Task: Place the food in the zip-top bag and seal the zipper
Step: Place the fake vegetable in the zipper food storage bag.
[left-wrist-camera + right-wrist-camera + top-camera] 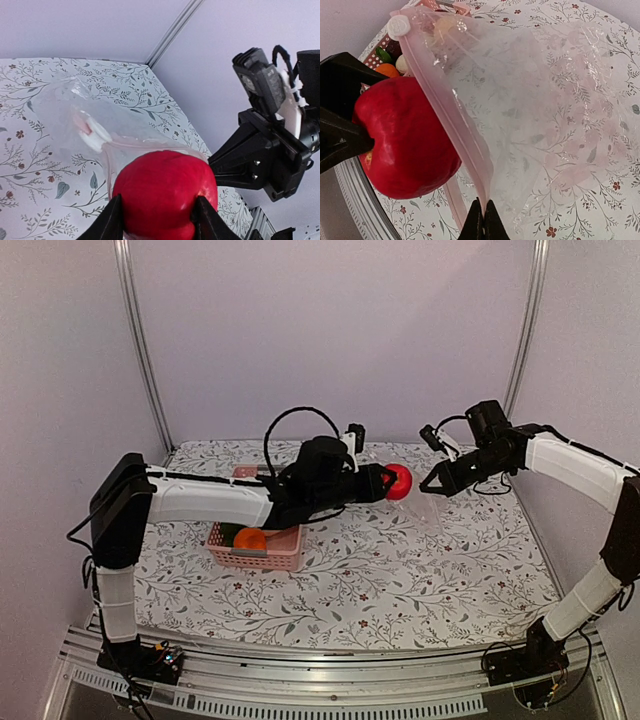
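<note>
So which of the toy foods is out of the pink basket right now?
The round red toy fruit, gripped in the left claw at the mouth of the clear plastic bag; the orange piece and others lie in the pink slatted basket.

Nothing readable turned up in any of the three views: no words, labels, brands, numbers or signs.
</note>
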Tool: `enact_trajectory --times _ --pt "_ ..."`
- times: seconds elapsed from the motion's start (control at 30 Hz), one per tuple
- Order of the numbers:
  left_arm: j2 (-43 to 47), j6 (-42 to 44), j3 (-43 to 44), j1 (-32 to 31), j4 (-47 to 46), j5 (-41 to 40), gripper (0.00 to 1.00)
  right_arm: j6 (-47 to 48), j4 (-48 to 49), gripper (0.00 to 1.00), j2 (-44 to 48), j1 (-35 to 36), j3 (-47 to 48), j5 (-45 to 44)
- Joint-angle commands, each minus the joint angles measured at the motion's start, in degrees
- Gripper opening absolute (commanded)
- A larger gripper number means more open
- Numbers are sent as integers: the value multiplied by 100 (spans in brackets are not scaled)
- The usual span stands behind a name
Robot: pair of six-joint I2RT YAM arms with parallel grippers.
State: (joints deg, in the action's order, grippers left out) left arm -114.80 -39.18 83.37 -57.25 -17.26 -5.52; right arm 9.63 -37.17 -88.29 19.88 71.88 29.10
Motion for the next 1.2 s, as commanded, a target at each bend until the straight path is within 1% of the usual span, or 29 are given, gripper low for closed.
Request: enact_trajectory --times 0.0,0.13,0.23,0.4,0.5,0.6,0.7,0.77,0.83,0.93,0.97,1.07,1.1,1.17 --pt "-175 -143 53 -50 78 -600 40 -101 -346 0 384 38 221 228" --pt "-229 -260 121 -50 264 -755 41 -88 -403 0 538 38 183 441" --pt "-288 -324 304 -50 462 -796 45 -52 -439 0 503 36 172 655" --pt "-636 -354 1025 -73 1120 -705 55 -18 -467 0 462 35 226 1021" --pt "-794 -149 1494 -163 1315 -602 63 -34 -471 0 447 34 288 916" --pt "-674 256 1753 -283 1508 -931 72 -80 -450 0 451 34 318 582" --pt "-345 515 1706 -346 1578 -1226 78 -114 -407 0 516 -25 290 534" --pt "-39 651 1522 -378 1445 -1249 78 -143 -352 0 557 -46 250 537" --pt "345 802 1144 -465 1184 -1267 77 -145 -324 0 545 -54 218 462" --pt "939 742 527 -682 980 -1667 74 -115 -256 0 521 -54 143 276" --pt "1076 573 341 -750 1024 -1837 72 -96 -203 0 530 -49 103 243" --pt "1202 -427 -37 -826 1551 -2188 66 -80 -90 0 558 -44 38 234" --pt "1156 -703 -123 -849 1649 -2198 66 -76 -70 0 545 -45 37 248" --pt "916 -987 -133 -877 1706 -2044 67 -69 -18 0 508 -46 37 269"
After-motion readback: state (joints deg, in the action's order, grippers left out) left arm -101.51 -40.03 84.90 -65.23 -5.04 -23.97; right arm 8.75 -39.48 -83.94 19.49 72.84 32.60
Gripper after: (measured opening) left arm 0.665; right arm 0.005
